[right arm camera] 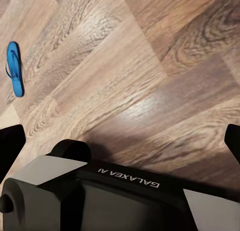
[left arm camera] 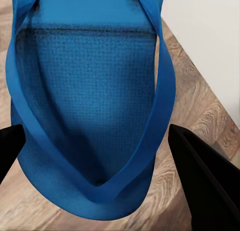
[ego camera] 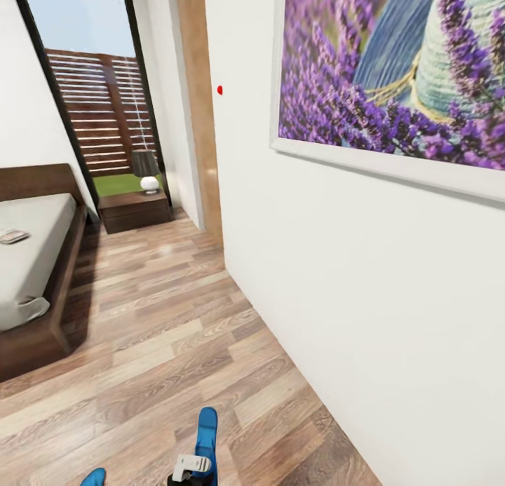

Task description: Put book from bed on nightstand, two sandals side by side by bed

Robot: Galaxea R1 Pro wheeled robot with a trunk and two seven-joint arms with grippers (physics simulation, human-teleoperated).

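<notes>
One blue sandal [ego camera: 205, 435] hangs low in front of me, and my left gripper [ego camera: 191, 466] is shut on it. In the left wrist view this sandal [left arm camera: 90, 101] sits between the black fingers [left arm camera: 200, 176], which press on its two sides above the floor. The other sandal [right arm camera: 14, 68] lies flat on the planks; a blue tip [ego camera: 93, 477] shows at the head view's lower edge. My right gripper [right arm camera: 122, 133] is open over bare floor. The book [ego camera: 12, 235] lies on the bed [ego camera: 35, 261] at the far left. The nightstand [ego camera: 133, 209] stands beyond the bed by the window.
A white wall [ego camera: 365, 297] with a large lavender picture [ego camera: 393, 72] runs close along my right. A wood-plank floor strip [ego camera: 161, 311] lies between wall and bed. A small lamp [ego camera: 146, 172] stands on the nightstand. My own base [right arm camera: 125, 196] shows under the right gripper.
</notes>
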